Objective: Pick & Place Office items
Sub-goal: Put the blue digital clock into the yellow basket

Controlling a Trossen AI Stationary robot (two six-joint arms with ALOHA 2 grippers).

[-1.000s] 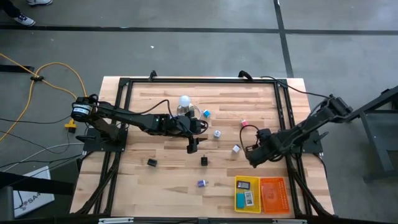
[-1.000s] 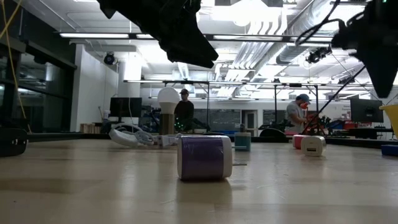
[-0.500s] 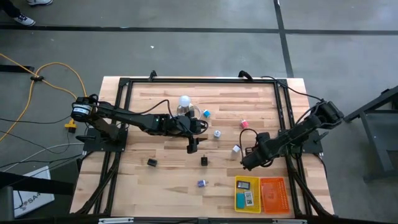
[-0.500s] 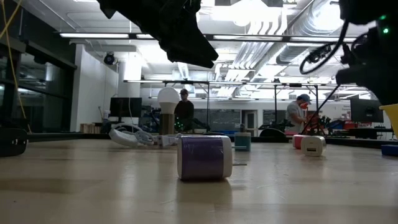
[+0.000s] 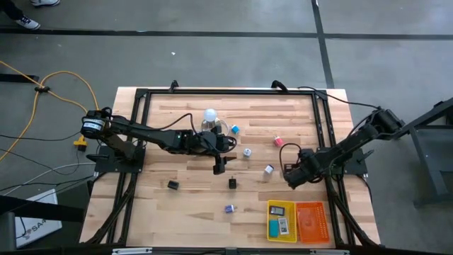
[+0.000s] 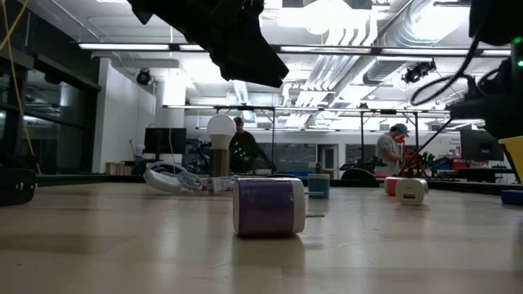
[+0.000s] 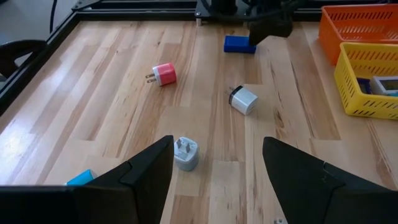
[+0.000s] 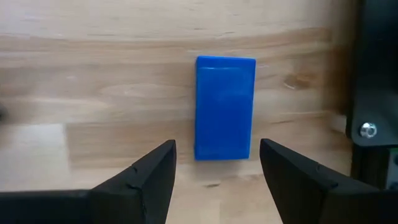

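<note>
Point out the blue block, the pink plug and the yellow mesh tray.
blue block (image 8: 225, 107), right wrist view, middle of its top face.
pink plug (image 7: 165, 74), left wrist view, middle of its pink body.
yellow mesh tray (image 7: 352, 93), left wrist view, its near side wall.

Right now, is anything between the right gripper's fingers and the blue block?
No. In the right wrist view the open right gripper hangs over the blue block, with only bare wooden table between the fingers and the block.

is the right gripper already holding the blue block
No, the right gripper is open and the blue block lies flat on the table ahead of its fingers.
</note>
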